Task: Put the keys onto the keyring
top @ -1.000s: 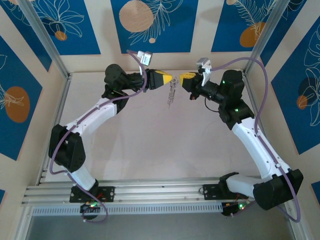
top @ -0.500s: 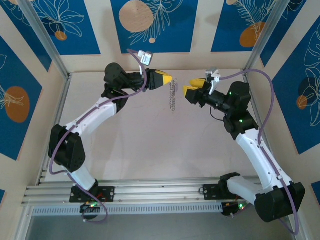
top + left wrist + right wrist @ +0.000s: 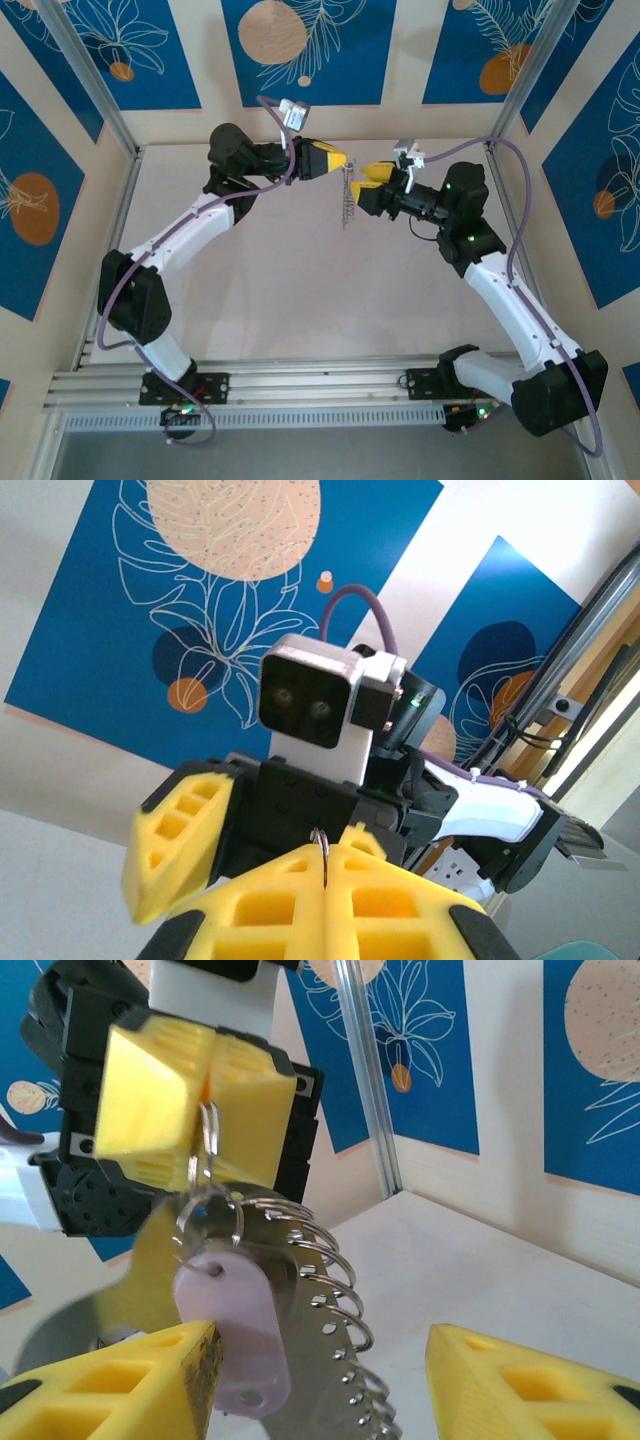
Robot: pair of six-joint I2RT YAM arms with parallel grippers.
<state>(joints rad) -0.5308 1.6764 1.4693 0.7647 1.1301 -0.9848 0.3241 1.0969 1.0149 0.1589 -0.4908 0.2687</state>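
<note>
We are pinching the top loop of the keyring [image 3: 347,200] with our left gripper [image 3: 341,160]. Its yellow fingers [image 3: 200,1080] are pressing tight together on the loop. The keyring is hanging down in the air over the table [image 3: 300,290], near the middle of the far edge, and is not touching it. Curly wire teeth are running down one edge of it. The key [image 3: 238,1335] with the lilac head is dangling against the keyring's flat side. Our right gripper [image 3: 370,177] is hovering just beside the keyring, jaws standing wide apart, holding nothing.
</note>
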